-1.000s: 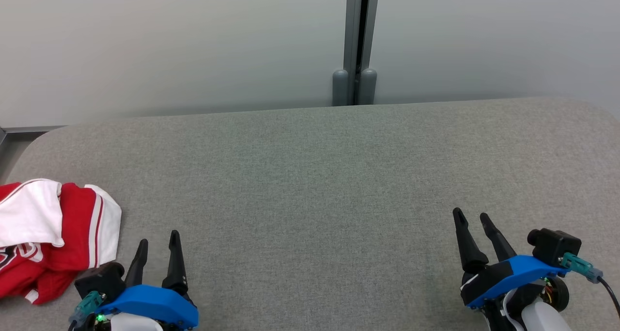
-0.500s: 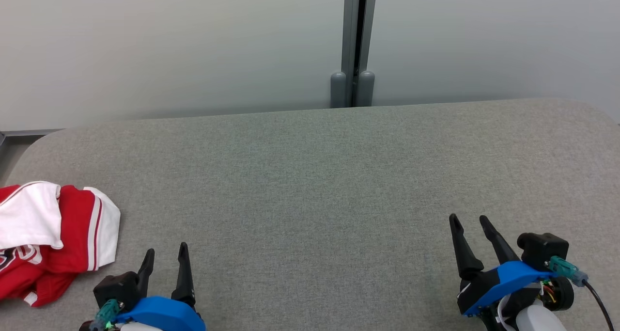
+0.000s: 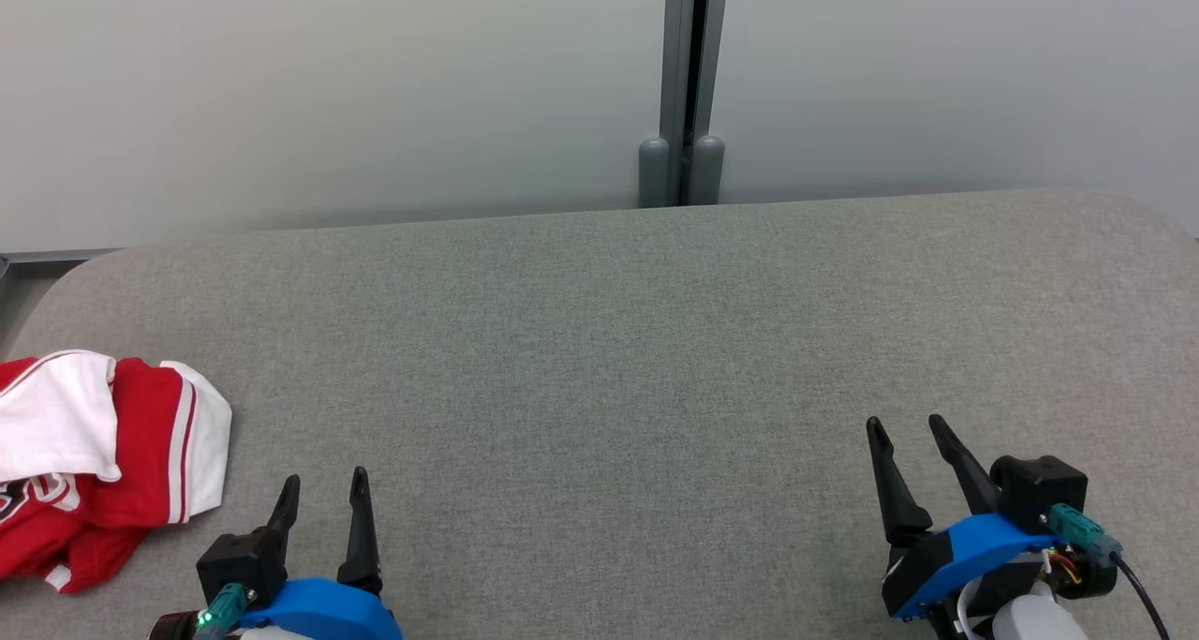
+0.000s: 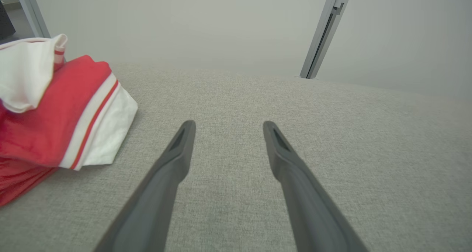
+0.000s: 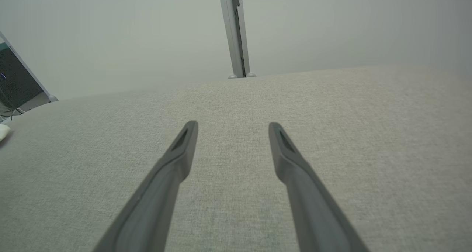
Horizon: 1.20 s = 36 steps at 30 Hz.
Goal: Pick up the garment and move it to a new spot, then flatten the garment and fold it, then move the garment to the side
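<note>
A red and white garment [image 3: 98,462] lies bundled at the left edge of the grey padded table [image 3: 599,340]. In the left wrist view the garment [image 4: 55,115] sits to the left of the fingers, apart from them. My left gripper [image 3: 325,488] stands open at the lower left, just right of the garment, with nothing between its fingers [image 4: 177,159]. My right gripper [image 3: 909,426] is open at the lower right over bare fabric, holding nothing; its fingers [image 5: 291,159] are spread wide.
A pale wall with a grey vertical post [image 3: 688,87] runs behind the table's far edge. The table's rounded corners lie at far left and far right. A dark panel [image 5: 16,82] stands off the table's left end.
Both grippers have drawn back toward the bottom of the head view; the left one has also shifted slightly right. The garment lies as before.
</note>
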Available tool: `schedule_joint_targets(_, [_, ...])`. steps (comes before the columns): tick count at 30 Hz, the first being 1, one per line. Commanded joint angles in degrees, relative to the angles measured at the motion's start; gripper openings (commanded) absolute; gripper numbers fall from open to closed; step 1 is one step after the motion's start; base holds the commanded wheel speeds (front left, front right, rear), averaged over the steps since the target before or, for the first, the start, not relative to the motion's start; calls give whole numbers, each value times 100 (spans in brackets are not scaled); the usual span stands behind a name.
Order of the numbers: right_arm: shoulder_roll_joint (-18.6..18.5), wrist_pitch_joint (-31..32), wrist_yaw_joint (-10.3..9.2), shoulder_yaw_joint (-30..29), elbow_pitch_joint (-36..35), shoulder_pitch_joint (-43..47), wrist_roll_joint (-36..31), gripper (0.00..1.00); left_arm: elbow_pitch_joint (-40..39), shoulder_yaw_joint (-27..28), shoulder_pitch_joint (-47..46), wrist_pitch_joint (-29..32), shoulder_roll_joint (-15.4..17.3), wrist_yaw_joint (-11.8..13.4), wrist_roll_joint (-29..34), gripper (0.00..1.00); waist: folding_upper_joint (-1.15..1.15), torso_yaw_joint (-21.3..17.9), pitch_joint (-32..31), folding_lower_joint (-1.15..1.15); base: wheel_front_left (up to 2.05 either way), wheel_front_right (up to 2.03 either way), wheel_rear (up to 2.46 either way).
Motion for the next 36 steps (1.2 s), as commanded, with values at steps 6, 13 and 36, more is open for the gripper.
schedule_joint_targets(6, [44, -107, 2, -140, 30, 72, -349, 100, -69, 79, 81, -107, -24, 54, 283, 100, 0, -16, -3, 0, 0, 0, 0])
schedule_joint_targets(13, [75, -177, 2, -215, 81, 131, -674, 100, -58, 167, 167, -176, -59, 85, 531, 100, 0, -53, 0, 0, 0, 0, 0])
schedule_joint_targets(36, [101, -255, 2, -194, 40, 136, -914, 100, -23, 193, 106, -251, -98, 117, 667, 100, 0, 288, 94, 0, 0, 0, 0])
